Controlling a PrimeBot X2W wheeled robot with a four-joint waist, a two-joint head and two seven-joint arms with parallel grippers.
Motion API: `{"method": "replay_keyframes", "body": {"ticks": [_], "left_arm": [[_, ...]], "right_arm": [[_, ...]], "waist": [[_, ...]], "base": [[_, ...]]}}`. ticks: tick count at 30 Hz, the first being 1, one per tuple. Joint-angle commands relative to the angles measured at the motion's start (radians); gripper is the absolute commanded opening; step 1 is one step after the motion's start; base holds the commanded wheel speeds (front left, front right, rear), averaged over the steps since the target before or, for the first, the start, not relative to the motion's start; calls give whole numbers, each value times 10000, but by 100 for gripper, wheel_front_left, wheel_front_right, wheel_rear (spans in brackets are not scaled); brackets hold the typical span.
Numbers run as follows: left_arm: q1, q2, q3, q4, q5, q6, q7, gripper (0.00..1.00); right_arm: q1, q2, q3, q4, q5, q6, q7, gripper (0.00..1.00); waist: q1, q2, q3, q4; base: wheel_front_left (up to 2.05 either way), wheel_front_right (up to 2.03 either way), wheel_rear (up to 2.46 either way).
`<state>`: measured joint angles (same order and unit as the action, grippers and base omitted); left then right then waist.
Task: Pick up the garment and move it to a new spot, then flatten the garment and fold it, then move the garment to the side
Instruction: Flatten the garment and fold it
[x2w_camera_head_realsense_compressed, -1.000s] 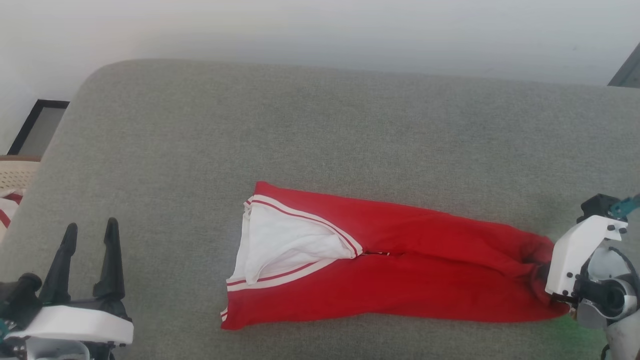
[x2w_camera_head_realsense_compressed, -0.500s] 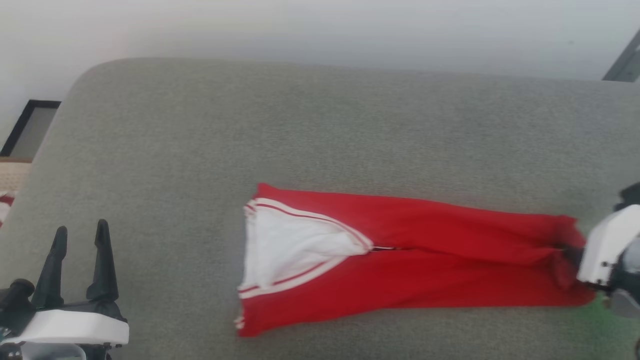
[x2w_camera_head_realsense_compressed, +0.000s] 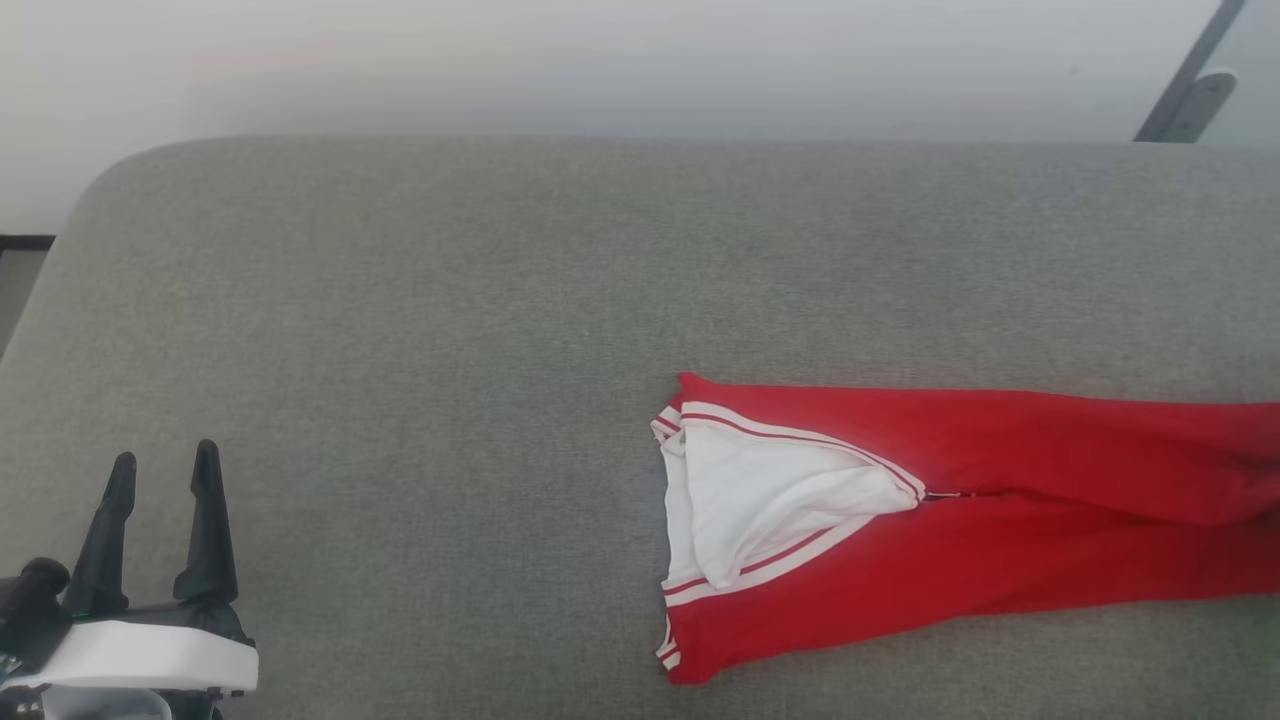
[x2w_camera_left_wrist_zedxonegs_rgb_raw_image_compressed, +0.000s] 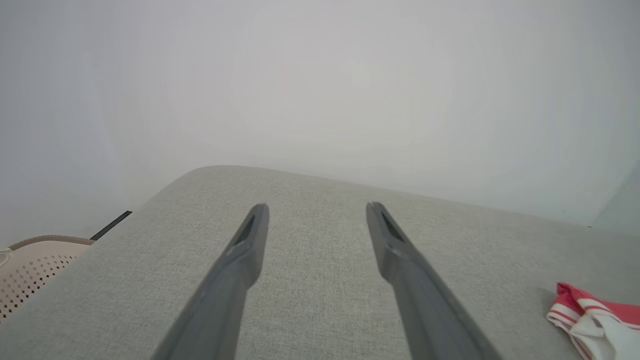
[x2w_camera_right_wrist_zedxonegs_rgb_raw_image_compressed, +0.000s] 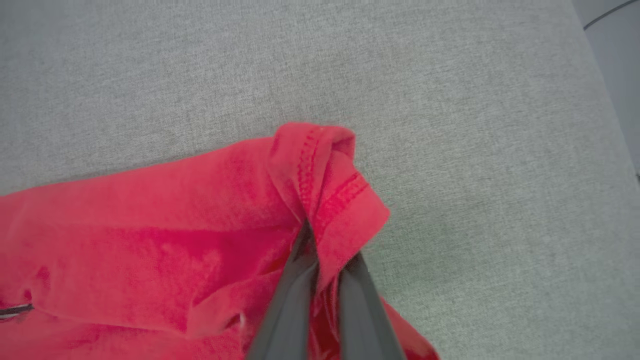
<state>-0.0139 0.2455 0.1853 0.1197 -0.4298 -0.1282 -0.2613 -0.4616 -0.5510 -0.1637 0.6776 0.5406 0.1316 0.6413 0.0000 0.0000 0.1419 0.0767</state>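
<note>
The garment (x2w_camera_head_realsense_compressed: 1000, 520) is a red shirt lying long and narrow on the grey cushion (x2w_camera_head_realsense_compressed: 400, 330). Its white sleeve (x2w_camera_head_realsense_compressed: 760, 500) with striped trim faces left, and its right end runs off the head view's edge. In the right wrist view my right gripper (x2w_camera_right_wrist_zedxonegs_rgb_raw_image_compressed: 322, 250) is shut on a bunched red hem of the garment (x2w_camera_right_wrist_zedxonegs_rgb_raw_image_compressed: 150, 240), low over the cushion. My left gripper (x2w_camera_head_realsense_compressed: 163, 455) stands open at the lower left, far from the shirt. Between its spread fingers (x2w_camera_left_wrist_zedxonegs_rgb_raw_image_compressed: 316, 209) lies bare cushion, with the garment's sleeve end (x2w_camera_left_wrist_zedxonegs_rgb_raw_image_compressed: 595, 315) off to the right.
A pale perforated basket (x2w_camera_left_wrist_zedxonegs_rgb_raw_image_compressed: 30, 265) sits beyond the cushion's left edge. The cushion's rounded far edge meets a plain white wall. A dark slanted bar (x2w_camera_head_realsense_compressed: 1185, 90) stands at the back right. The cushion's right edge (x2w_camera_right_wrist_zedxonegs_rgb_raw_image_compressed: 600, 100) is near the held hem.
The garment has slid to the right across the cushion, pulled by its right end. My right gripper has passed out of the head view's right edge. The head view itself has shifted.
</note>
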Motion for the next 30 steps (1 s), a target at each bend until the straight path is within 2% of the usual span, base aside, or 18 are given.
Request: {"method": "replay_keyframes", "body": {"ticks": [1,7,17,18,23,30], "left_arm": [[107,28,-12,-40,-43,-31,-48,100],[205,4,-18,-51,-37,-24,-48,100],[106,-64,-260,46,-73,-25,-49,100],[106,-64,-260,46,-73,-25,-49,100],[-93,-90,-577,127,-113,-25,-49,100],[-369,-50,-990,272,-194,-25,-49,100]], "right_arm": [[-144,56,18,2,-60,-19,-28,0],[29,612,338,-972,612,-14,416,0],[1058,2065,1510,-4122,1553,-13,1432,0],[1058,2065,1510,-4122,1553,-13,1432,0],[1274,2844,2208,-4742,1615,-13,1548,0],[1041,3518,3240,-4531,1305,-13,1425,0]], "waist": [[0,0,-54,-98],[0,0,-188,-224],[0,0,-435,146],[0,0,-435,146],[0,0,-471,589],[0,0,-465,1216]], "base": [[0,0,0],[0,0,0],[0,0,0],[0,0,0],[0,0,0],[0,0,0]]}}
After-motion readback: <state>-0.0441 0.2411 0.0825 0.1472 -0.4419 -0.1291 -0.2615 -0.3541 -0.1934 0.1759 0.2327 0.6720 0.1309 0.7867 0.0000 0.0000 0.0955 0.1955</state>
